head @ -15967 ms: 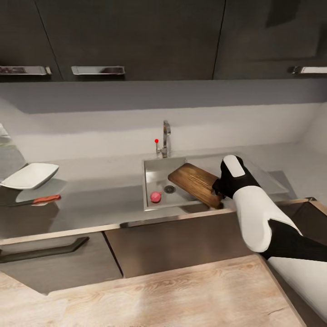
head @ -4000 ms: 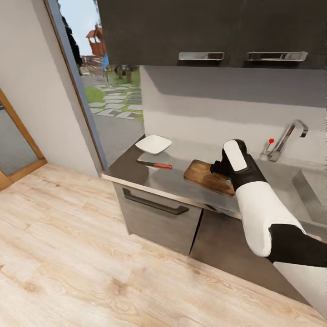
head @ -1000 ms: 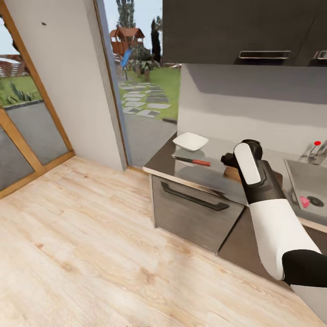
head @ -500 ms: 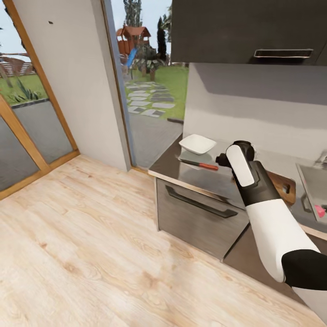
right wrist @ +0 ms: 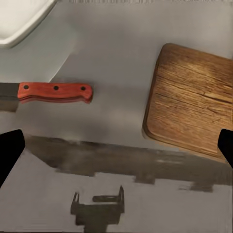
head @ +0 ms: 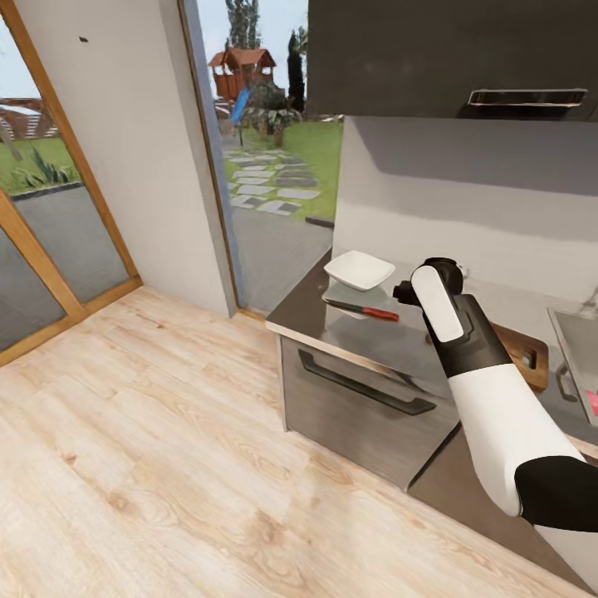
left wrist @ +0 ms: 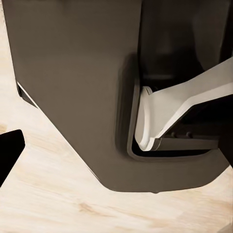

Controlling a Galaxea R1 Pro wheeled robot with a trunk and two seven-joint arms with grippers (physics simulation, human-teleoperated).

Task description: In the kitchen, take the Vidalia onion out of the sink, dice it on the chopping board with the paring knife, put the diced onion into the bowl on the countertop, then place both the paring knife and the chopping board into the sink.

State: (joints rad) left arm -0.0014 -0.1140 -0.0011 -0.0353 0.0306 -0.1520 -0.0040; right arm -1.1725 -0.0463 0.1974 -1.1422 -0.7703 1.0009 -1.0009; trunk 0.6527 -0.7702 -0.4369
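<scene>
The paring knife [right wrist: 54,91] is seen lying flat on the countertop [right wrist: 116,126], between the bowl [head: 359,270] and the chopping board [right wrist: 191,107] and touching neither. A risk is judged here: the handle is low against the glossy surface, so fingers brought down off-centre could push the knife away, towards the bowl, rather than close around it. The board's near end could also be clipped (it lies just beside the handle's butt). The Vidalia onion [head: 592,402] is seen as a reddish patch in the sink [head: 573,349], beyond the board from the knife. The right arm is held raised over the countertop, its forearm covering part of the board. The right gripper [right wrist: 116,145] is spread wide and empty above the gap between knife and board. The left gripper's state cannot be told.
</scene>
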